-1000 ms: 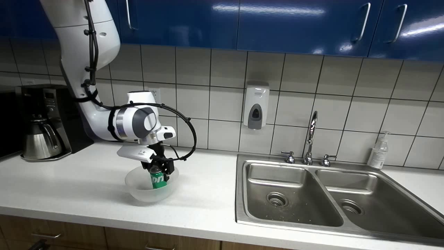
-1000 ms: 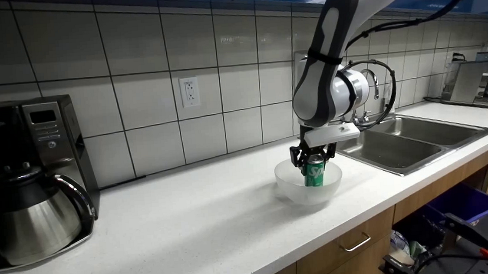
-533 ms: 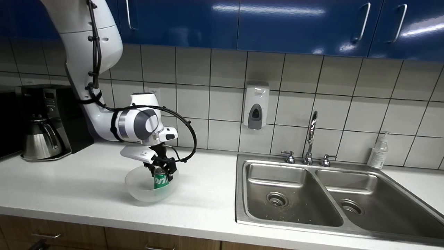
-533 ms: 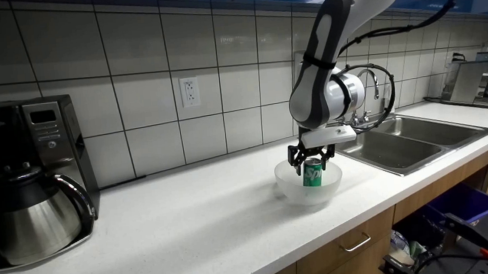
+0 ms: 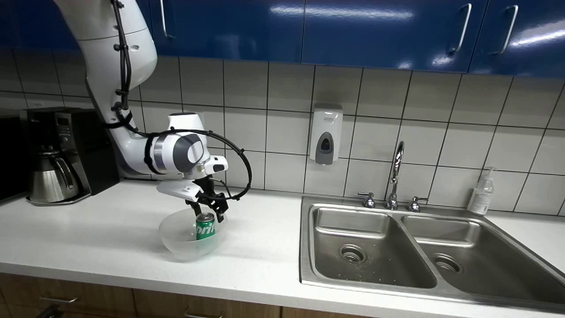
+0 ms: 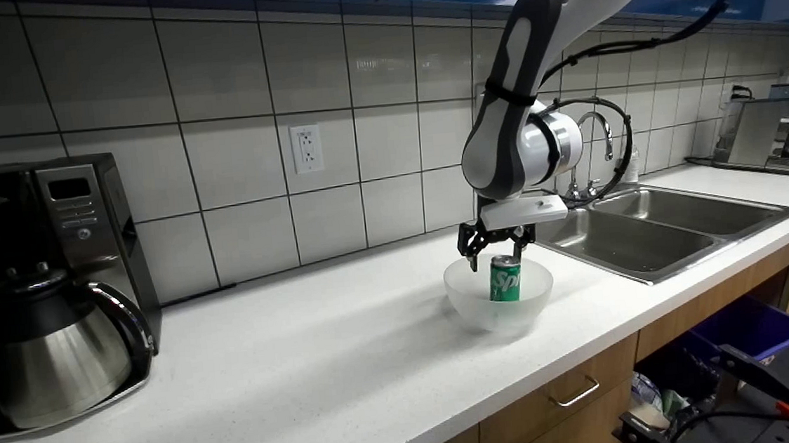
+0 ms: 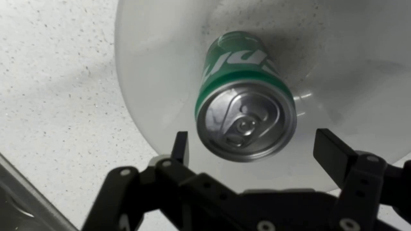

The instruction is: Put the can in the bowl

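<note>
Can (image 7: 244, 96) stands upright inside the bowl (image 6: 500, 317), unheld, silver top upward; it looks borne by the bowl's floor alone; the bowl itself rests on the bench (image 6: 273, 379), which takes the load. End effector (image 7: 252, 138) is over the bowl, spread wide, jaws standing either side of the can's top with a gap at each side in the wrist view; that clearance, I judge, should let it rise without dragging the can; pointing downward presumably because the bowl's wall would bar a side entry. Task judged all but done; next move calls for a straight upward retreat; a sideways drift might catch the can's edge and tip it.
</note>
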Tool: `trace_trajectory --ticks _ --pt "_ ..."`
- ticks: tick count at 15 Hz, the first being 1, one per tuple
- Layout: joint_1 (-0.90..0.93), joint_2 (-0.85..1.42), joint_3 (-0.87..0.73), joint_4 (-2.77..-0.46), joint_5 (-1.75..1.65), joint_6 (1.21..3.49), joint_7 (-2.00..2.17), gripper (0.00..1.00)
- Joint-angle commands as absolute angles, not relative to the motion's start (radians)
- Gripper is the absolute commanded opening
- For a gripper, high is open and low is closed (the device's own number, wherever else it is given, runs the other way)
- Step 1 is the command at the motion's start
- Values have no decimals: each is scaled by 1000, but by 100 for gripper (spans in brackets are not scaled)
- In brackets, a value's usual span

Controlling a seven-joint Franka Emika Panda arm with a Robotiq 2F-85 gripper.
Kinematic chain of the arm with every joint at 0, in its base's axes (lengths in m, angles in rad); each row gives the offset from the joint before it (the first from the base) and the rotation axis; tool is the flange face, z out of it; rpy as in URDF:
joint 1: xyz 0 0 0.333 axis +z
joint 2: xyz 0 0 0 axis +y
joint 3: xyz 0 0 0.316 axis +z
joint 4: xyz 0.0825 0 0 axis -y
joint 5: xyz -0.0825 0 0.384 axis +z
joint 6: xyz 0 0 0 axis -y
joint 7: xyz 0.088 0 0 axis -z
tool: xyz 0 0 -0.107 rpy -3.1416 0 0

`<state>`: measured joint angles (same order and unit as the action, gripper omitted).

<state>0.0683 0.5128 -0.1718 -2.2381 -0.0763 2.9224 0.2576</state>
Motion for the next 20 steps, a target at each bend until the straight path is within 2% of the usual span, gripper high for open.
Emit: trace_trajectory --ticks 1,10,20 --pt "86 466 -185 -2238 -67 2884 245 100" --pt "93 319 -188 -2260 -97 2694 281 100" --pt "69 20 -117 -2370 -127 2434 306 100"
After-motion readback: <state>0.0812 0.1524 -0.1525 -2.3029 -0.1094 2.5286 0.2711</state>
